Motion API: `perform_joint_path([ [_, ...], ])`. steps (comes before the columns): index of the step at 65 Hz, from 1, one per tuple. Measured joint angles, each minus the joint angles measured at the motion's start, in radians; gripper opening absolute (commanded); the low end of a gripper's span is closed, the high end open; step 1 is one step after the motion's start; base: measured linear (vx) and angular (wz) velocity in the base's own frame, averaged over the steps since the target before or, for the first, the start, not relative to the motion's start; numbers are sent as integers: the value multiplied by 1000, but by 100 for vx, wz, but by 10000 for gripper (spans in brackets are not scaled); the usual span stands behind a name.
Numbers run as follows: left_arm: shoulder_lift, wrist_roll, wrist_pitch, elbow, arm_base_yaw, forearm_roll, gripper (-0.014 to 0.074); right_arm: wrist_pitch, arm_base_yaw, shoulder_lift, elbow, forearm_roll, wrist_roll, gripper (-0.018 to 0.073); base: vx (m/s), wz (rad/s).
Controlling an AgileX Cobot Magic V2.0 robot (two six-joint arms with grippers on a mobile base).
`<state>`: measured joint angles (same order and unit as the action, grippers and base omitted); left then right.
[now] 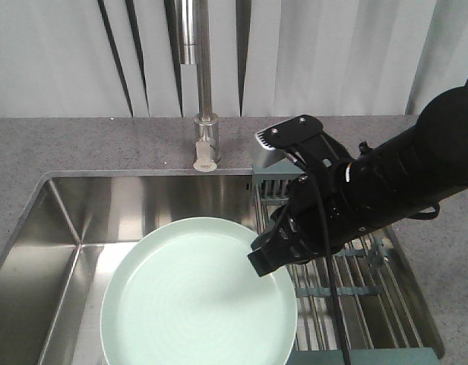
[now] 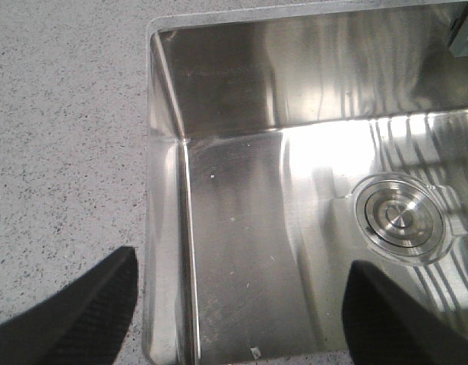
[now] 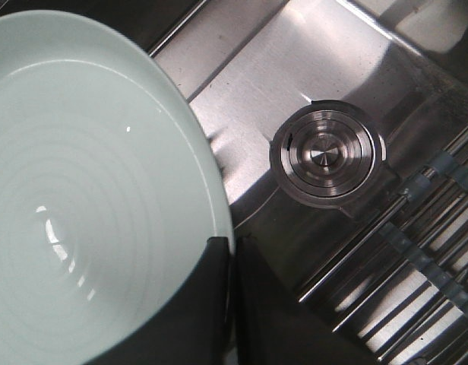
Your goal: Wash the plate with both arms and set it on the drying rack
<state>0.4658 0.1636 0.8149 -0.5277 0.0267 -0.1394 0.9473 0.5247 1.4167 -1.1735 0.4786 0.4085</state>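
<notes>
nearest: round, shallow, pale mint-green plastic plate [image 1: 196, 296] held over the stainless steel sink basin [image 1: 67, 228], right edge of its rim pinched between the black right fingers [image 3: 211, 304], clenched on it. black left fingers [image 2: 90, 304] spread wide and grasping nothing, one over the grey speckled bench [image 2: 59, 114], the other over the basin. round steel drain [image 3: 325, 156] on the basin floor, just past the plate's rim. rack of thin metal rods in a grey-green frame [image 1: 355, 293] to the plate's right. tall chrome tap [image 1: 205, 84] farthest back.
</notes>
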Motion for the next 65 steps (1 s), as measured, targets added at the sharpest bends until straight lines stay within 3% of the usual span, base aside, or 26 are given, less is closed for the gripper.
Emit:
perform_joint_path([
  [15, 0, 0, 0, 0, 0, 0, 520, -56, 18, 93, -31, -1, 15, -4, 0, 0],
  [33, 0, 0, 0, 0, 0, 0, 520, -67, 7, 254, -225, 0, 19, -4, 0, 0],
  [50, 0, 0, 0, 0, 0, 0, 520, -67, -100, 341, -360, 0, 21, -4, 0, 0],
  [65, 0, 0, 0, 0, 0, 0, 520, -89, -197, 301, -296, 24, 40, -4, 0, 0],
])
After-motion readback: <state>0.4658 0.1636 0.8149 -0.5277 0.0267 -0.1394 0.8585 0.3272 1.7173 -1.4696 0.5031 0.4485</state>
